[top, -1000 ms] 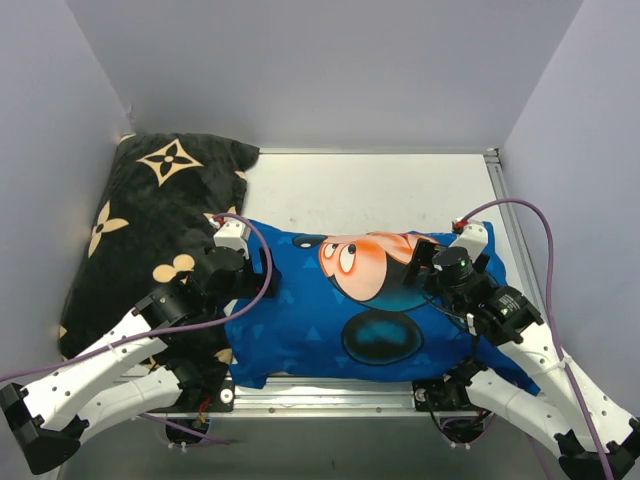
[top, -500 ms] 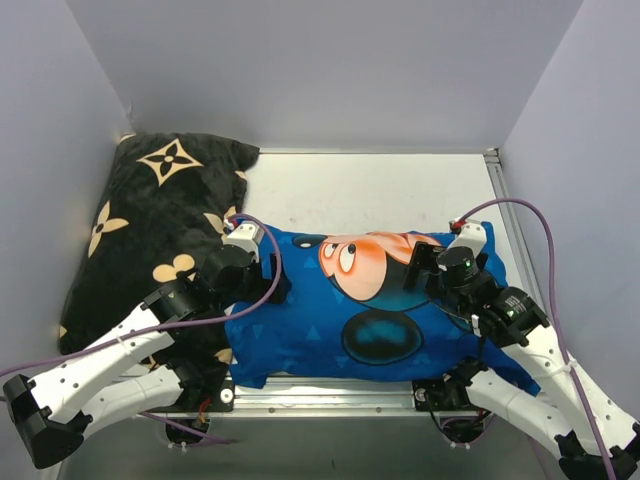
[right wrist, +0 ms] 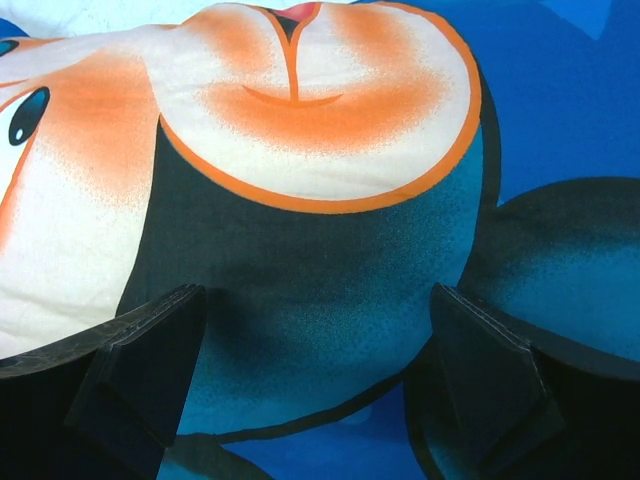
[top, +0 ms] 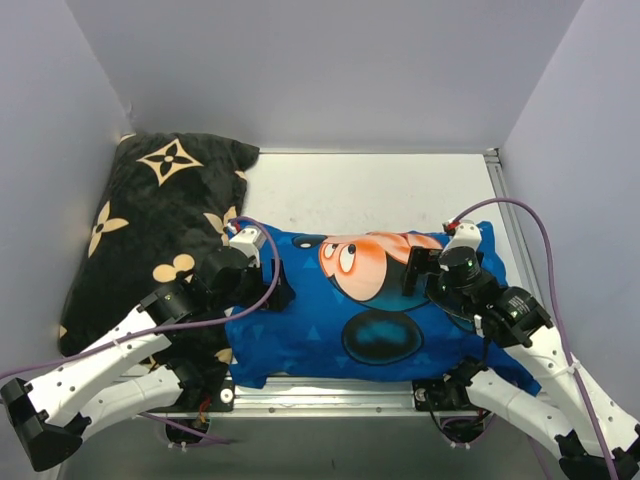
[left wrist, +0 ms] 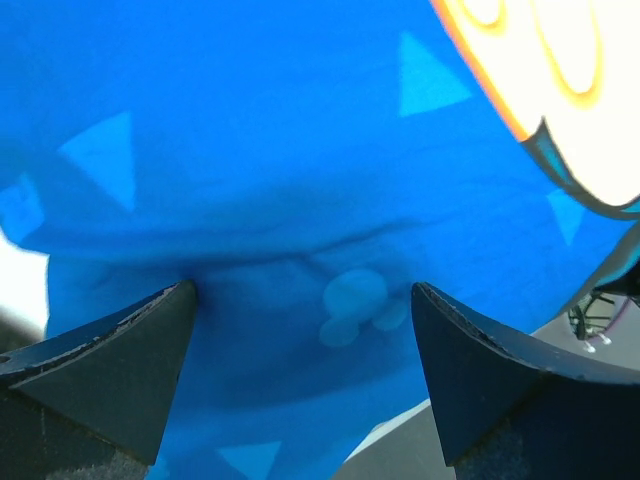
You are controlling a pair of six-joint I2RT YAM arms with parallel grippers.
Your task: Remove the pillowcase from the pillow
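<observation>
A: What's happening up close?
B: The left end effector [left wrist: 302, 300] is gaping wide, gripping nothing, straddling a wrinkle in the pillowcase [left wrist: 250, 150]. The right end effector [right wrist: 318, 300] is equally spread and empty, just above the same cloth.
A: The pillow?
B: Hiding inside, under both; they're probably seeking loose cloth to pinch. Beyond the left one, a black cushion [top: 150, 220] is lying on the bench [top: 370, 190].

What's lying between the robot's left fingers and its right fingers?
The pillowcase, blue with a cartoon mouse's face and ear, fills the whole stretch between the left fingers and the right fingers. The top view shows it best.
</observation>
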